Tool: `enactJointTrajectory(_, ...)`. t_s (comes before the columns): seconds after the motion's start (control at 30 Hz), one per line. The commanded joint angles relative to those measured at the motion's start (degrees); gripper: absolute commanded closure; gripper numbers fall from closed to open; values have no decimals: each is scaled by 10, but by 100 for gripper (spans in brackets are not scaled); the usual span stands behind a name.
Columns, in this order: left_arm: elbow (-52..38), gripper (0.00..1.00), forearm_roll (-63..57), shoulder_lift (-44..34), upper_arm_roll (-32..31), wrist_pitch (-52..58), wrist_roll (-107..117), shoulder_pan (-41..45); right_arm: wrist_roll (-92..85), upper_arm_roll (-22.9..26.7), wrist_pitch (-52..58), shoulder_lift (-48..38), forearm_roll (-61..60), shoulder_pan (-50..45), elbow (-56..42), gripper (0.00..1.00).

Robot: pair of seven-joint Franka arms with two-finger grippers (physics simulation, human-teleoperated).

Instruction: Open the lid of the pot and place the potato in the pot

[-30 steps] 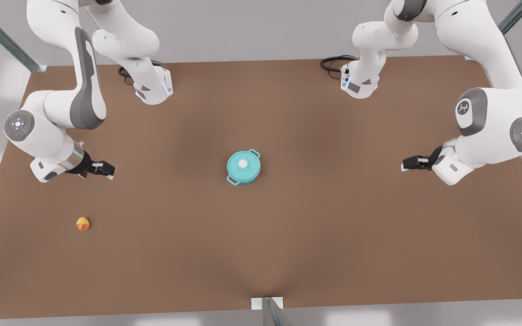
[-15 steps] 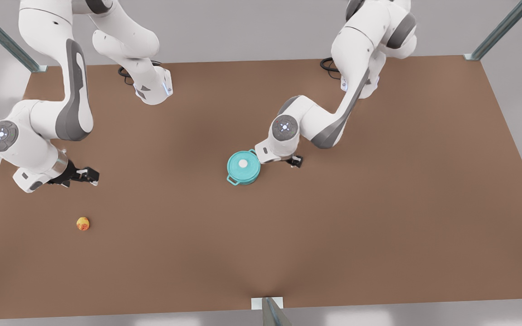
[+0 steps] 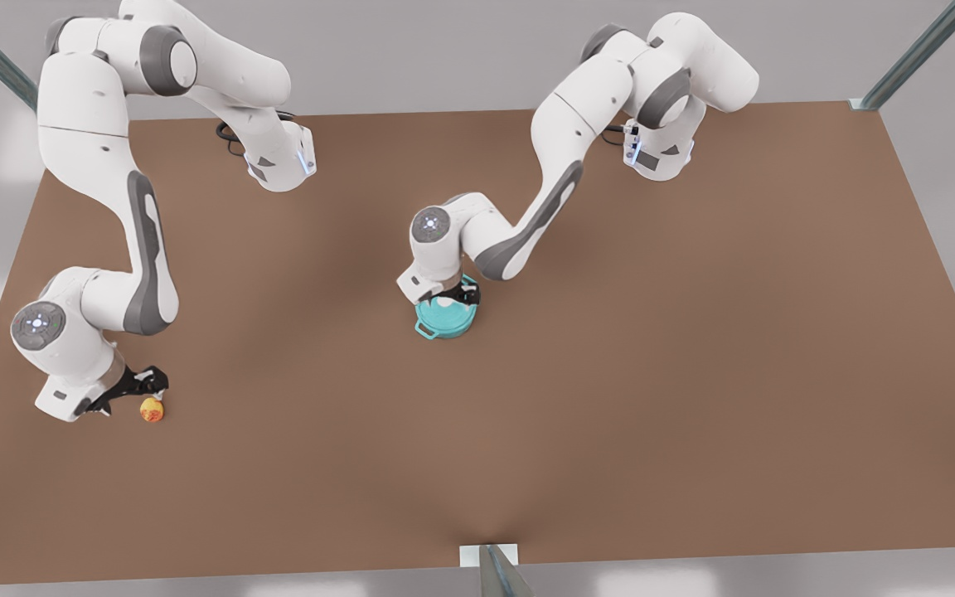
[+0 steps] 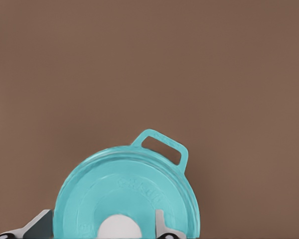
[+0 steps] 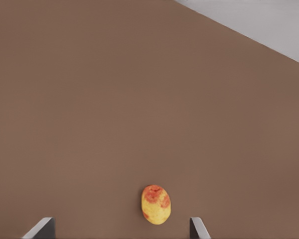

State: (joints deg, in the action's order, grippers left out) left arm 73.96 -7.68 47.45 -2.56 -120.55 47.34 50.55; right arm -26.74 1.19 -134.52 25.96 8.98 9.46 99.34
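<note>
At the front view's left, the right end effector [image 3: 148, 388] hangs low over the desk [image 3: 693, 373] just beside the potato [image 3: 152, 409]. In the right wrist view its 2 fingers [image 5: 40, 228] stand wide apart, with the potato [image 5: 156, 204] lying on the brown surface between their lines and a little ahead of them, touched by neither. So the potato is not yet gripped, and it lies well apart from the pot.

At the middle of the desk, the left end effector [image 3: 454, 296] is down over the pot [image 3: 444, 322]. The pot lid [image 4: 124, 191] sits flat on the pot, covering it, with one loop handle poking out past the rim. In the left wrist view the fingers [image 4: 162, 225] are spread to either side of the white knob [image 4: 118, 228] and do not appear to pinch it yet.

By my reading, nothing of the task is finished: both end effectors are open and merely lined up. Left to do are closing on the knob, lifting the lid clear, grasping the potato, carrying it across and dropping it into the pot.
</note>
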Motion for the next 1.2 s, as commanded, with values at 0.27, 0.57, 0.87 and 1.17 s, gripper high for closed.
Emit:
enactJointTrajectory(0.27, 16, 0, -27, -15, -3, -43, 308, 8, -174, -1, -45, 40, -36, 19, 26, 0)
enactJointTrajectory(0.57, 43, 0, -32, -8, -3, -49, 308, 20, -170, 0, -46, 67, -66, 49, 25, 0)
enactJointTrajectory(0.87, 35, 72, -32, -13, -1, -27, 303, 20, -176, 0, -44, 106, -67, 72, 24, 0)
enactJointTrajectory(1.17, -42, 70, 3, 34, -3, 28, -33, -237, -184, 0, -44, 146, -65, 83, -11, 0)
